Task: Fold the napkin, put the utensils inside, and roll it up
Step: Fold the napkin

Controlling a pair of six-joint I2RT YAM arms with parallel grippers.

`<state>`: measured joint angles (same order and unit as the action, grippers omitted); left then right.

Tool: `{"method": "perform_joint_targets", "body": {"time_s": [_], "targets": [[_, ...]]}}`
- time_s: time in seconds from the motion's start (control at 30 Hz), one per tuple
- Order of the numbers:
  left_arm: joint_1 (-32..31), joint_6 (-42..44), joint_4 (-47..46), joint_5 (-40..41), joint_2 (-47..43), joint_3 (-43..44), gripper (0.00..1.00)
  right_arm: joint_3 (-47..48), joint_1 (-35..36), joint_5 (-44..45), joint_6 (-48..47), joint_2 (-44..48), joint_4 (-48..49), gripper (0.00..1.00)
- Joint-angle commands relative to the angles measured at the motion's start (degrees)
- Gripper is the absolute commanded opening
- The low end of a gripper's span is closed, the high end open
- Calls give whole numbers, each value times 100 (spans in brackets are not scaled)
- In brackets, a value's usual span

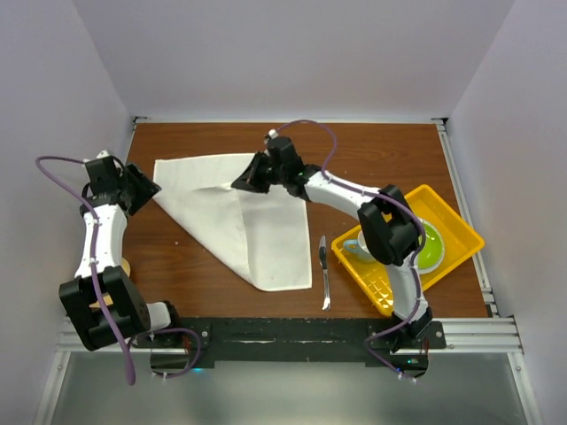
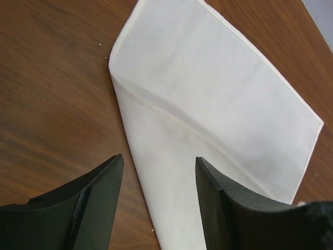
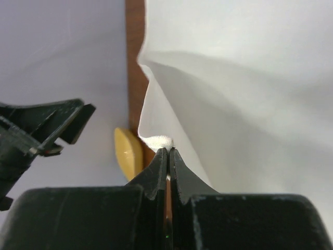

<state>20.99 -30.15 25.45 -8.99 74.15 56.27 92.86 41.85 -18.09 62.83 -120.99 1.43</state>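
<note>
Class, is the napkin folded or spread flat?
Folded: the napkin lies doubled over along a diagonal crease, its hem pinched between the right fingers.

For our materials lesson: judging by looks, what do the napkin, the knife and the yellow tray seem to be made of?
The napkin looks like soft matte cloth: it creases, drapes and has a hemmed edge. The knife is probably metal, shiny silver. The yellow tray is likely plastic: smooth, uniform colour, moulded rim.

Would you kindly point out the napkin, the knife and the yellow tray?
napkin (image 1: pixel 246 228), top view, middle of the cloth.
knife (image 1: pixel 324 273), top view, its mid-length.
yellow tray (image 1: pixel 452 214), top view, far right rim.
</note>
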Motion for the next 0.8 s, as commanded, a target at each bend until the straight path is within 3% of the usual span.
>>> {"method": "perform_joint_targets", "body": {"time_s": [0.0,0.37,0.77], "targets": [[45,124,-576,-805,-76,-204,63,443,-553,-353,-1193,-29,-468,0],[-25,1,-664,-982,3,-204,63,1550,-1442,-398,-1765,-856,-759,0],[-324,-149,-866,-832,328,-319,63,1367,-2154,-344,-1686,-1023,-328,0]]}}
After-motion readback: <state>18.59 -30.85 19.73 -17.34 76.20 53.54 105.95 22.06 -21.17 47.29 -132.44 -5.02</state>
